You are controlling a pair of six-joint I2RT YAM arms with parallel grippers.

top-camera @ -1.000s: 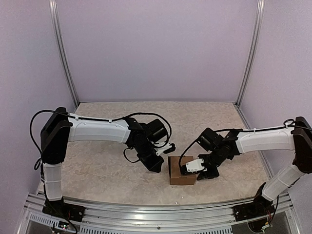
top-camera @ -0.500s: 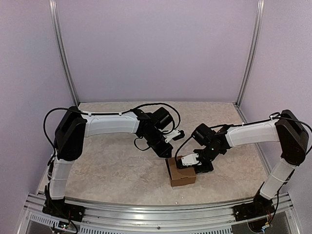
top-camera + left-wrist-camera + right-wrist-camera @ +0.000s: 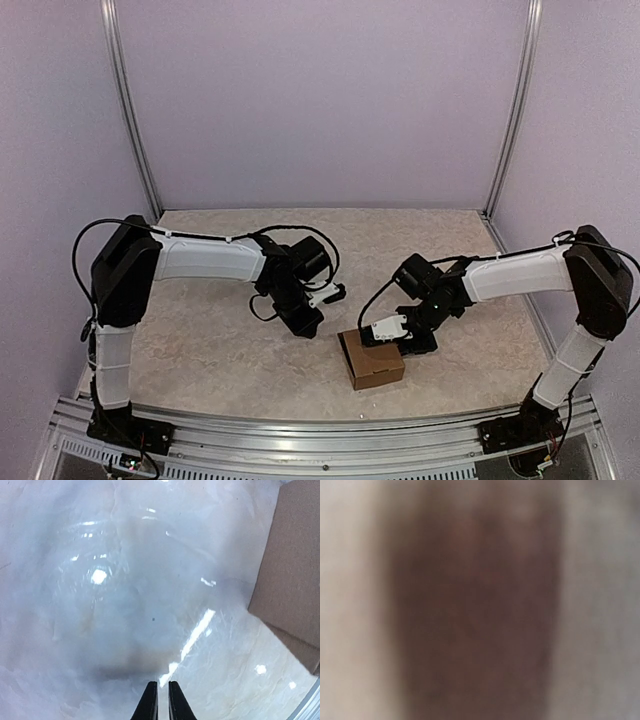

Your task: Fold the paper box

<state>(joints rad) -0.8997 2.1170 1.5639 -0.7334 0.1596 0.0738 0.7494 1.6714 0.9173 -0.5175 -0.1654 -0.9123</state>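
The small, squarish brown cardboard box sits near the front edge of the marbled table; the right gripper is at its far top edge, grip unreadable; the left gripper, clenched empty, hovers beside; best to press evenly, bracing the box's left side.

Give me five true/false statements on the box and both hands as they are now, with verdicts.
1. The paper box lies as a flat, unfolded sheet. False: it stands on the table as a small squarish box.
2. The left hand is shut with nothing between its fingers. True.
3. The left hand is touching the paper box. False: it is over bare table, apart from the box, which shows only at the right edge of the left wrist view.
4. In the top view the right hand is at the box's far edge. True.
5. The right wrist view shows whether the right hand is open. False: it is a brown blur, so that cannot be told.
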